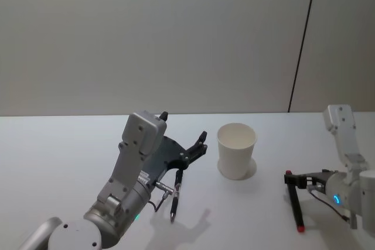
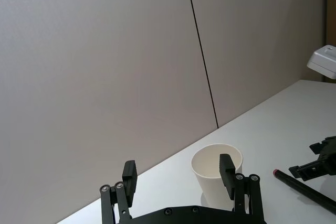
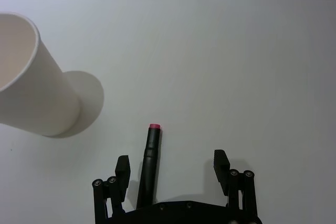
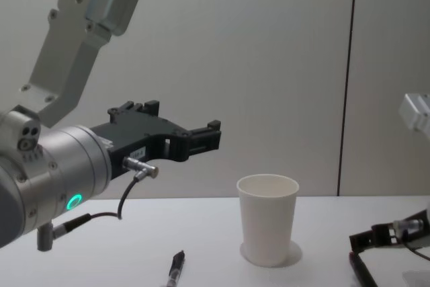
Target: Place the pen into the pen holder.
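Right gripper [image 3: 171,167], fingers apart, low to the right of the plain white paper cup [image 3: 31,82], straddles a slim black red-tipped pen [image 3: 148,163] lying flat; left gripper [image 2: 177,162], spread and empty, hovers left of the cup over another black pen [image 1: 174,194]

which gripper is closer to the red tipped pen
Right. The right gripper is low at the table, its open fingers either side of the red-tipped pen. The left gripper is raised and open, over on the other side of the paper cup.
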